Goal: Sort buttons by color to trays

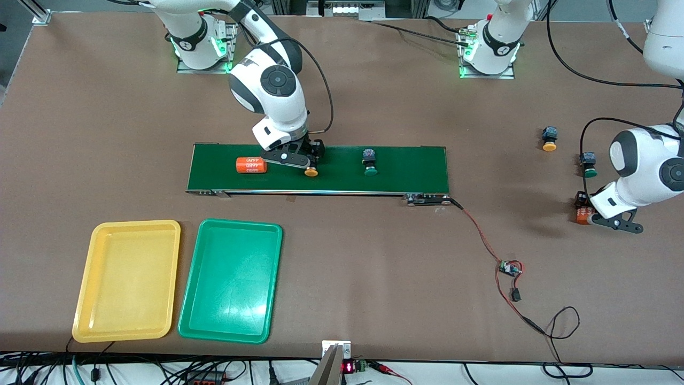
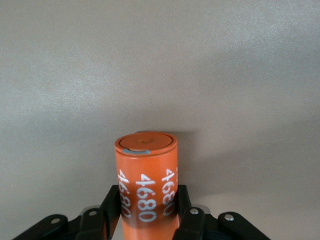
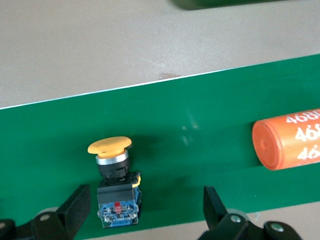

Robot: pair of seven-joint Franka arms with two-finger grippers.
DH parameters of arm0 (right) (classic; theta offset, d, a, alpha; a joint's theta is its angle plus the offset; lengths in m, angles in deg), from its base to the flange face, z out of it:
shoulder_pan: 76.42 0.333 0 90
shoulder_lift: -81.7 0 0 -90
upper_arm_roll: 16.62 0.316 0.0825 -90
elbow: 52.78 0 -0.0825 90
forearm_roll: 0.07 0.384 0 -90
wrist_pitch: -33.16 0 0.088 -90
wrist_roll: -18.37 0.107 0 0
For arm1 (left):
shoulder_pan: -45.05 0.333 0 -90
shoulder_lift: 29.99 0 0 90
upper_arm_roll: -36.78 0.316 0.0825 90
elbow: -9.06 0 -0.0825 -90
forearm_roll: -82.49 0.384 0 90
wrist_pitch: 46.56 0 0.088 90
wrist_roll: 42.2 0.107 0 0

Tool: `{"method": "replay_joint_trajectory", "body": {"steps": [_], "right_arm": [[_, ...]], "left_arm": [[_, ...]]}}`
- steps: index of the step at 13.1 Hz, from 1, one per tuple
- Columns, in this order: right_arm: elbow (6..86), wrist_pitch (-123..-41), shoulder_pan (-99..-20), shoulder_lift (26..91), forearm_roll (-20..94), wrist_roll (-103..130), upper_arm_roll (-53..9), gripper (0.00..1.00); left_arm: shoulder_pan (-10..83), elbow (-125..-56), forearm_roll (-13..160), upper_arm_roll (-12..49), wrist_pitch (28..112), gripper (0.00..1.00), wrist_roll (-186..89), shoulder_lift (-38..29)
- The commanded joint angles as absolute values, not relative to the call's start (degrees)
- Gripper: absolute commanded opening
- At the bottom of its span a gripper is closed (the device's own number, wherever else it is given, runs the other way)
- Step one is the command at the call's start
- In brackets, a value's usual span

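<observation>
A yellow-capped button (image 1: pixel 311 171) lies on the dark-green conveyor belt (image 1: pixel 406 171). My right gripper (image 1: pixel 312 158) is low over it, open. In the right wrist view the button (image 3: pixel 116 185) lies between the spread fingers (image 3: pixel 80 205), closer to one finger and touching neither; the gripper (image 3: pixel 147 206) holds nothing. A green button (image 1: pixel 370 163) lies on the belt toward the left arm's end. A yellow button (image 1: pixel 549 139) and a green button (image 1: pixel 589 164) lie on the table near the left arm. My left gripper (image 1: pixel 582 209) is shut on an orange "4680" cylinder (image 2: pixel 146 175). The yellow tray (image 1: pixel 85 299) and the green tray (image 1: pixel 187 310) lie nearer the front camera.
A second orange "4680" cylinder (image 1: pixel 251 164) lies on the belt beside my right gripper; it also shows in the right wrist view (image 3: pixel 287 142). A red-and-black cable with a small circuit board (image 1: pixel 510 268) runs from the belt's end toward the table's front edge.
</observation>
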State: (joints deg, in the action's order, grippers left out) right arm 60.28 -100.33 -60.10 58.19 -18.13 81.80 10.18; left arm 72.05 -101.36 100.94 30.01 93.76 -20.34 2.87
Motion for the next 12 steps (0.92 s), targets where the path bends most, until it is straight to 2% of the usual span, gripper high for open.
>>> {"method": "replay_joint_trajectory", "body": {"steps": [1, 4, 7, 9, 11, 12], "right_arm": [[58.76, -100.26, -58.50, 56.13, -21.68, 83.06, 9.57, 1.00], [58.49, -100.34, -58.32, 55.33, -24.67, 82.62, 9.57, 1.00], [58.49, -100.35, -58.14, 54.72, -24.77, 82.45, 9.57, 0.98], [58.49, -100.43, -58.14, 54.02, -26.42, 82.45, 9.30, 0.86], [58.49, -100.70, -58.05, 53.66, -26.79, 82.45, 8.86, 0.69], [58.49, -100.70, -58.05, 53.58, -26.87, 82.45, 8.78, 0.57]], "left_arm": [[71.77, -101.25, 99.28, 30.19, 93.88, 0.24, -18.73, 2.70], [71.69, -100.98, 99.45, 26.87, 91.36, 0.23, -18.29, -1.41], [71.33, -96.69, 99.45, 20.46, 81.53, 0.23, -16.02, -3.71], [71.25, -95.27, 99.19, 16.07, 77.55, 0.23, -10.33, -3.80], [71.16, -95.18, 99.01, 11.23, 77.54, 0.25, -3.03, -4.15], [70.98, -95.27, 99.01, 8.42, 77.54, 0.25, 0.05, -4.15]]}}
